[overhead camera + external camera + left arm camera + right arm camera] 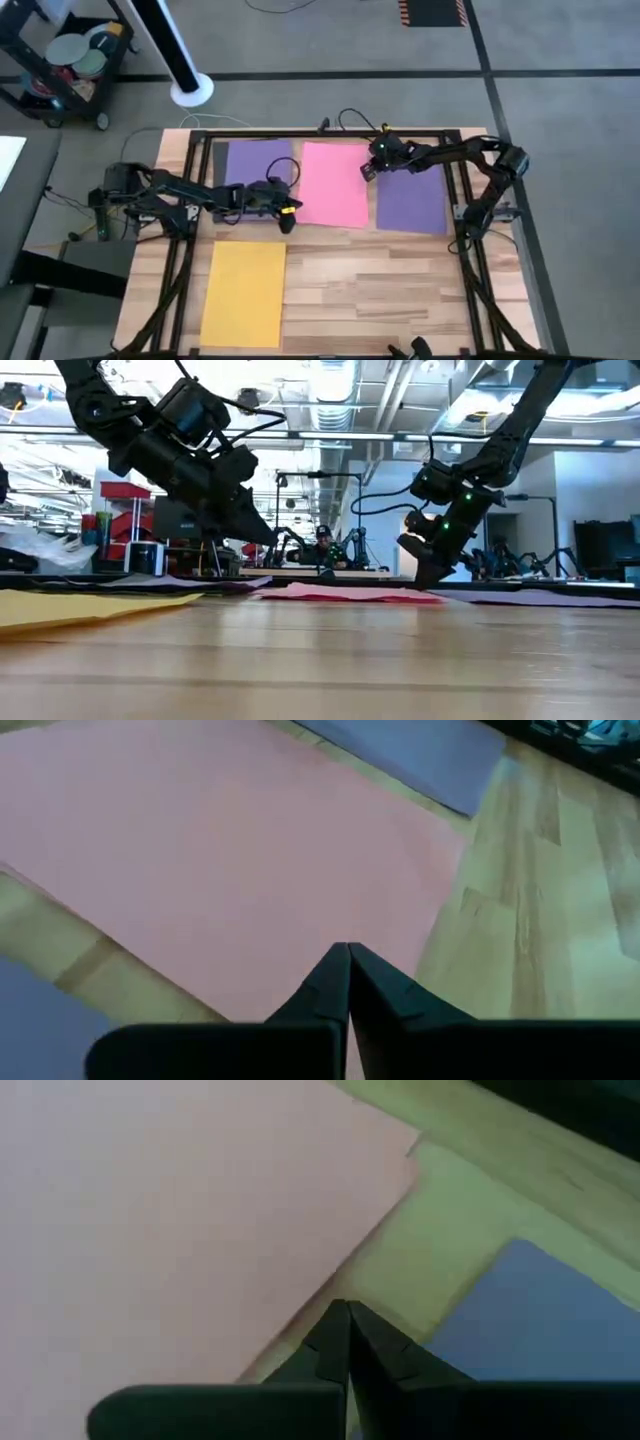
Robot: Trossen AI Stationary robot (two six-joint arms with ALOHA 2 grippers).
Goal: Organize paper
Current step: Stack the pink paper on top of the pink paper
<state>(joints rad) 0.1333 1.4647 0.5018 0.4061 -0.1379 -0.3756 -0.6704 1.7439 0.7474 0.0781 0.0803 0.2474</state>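
On the pale wooden plank bench [400, 280] four thin flat sheets of paper lie spread out. A purple rectangular sheet [258, 160] sits near the far left corner, with a narrow dark strip [219, 156] showing along its left edge — whether this is a separate sheet cannot be told. A pink rectangular sheet [334, 184] lies at the middle of the far edge; a second purple rectangular sheet [411, 198] lies just beside it toward the far right corner, a thin line of bare wood between them. A yellow rectangular sheet [244, 292] lies well apart from the rest, near the front left corner. The left gripper [287, 215] is low at the pink sheet's near left corner, its fingers [345, 982] pressed together with nothing seen between them, tips over the pink paper. The right gripper [368, 171] is low at the pink sheet's right edge — its fingers [345, 1338] likewise closed tip to tip, empty, over the strip of bare wood beside that edge.
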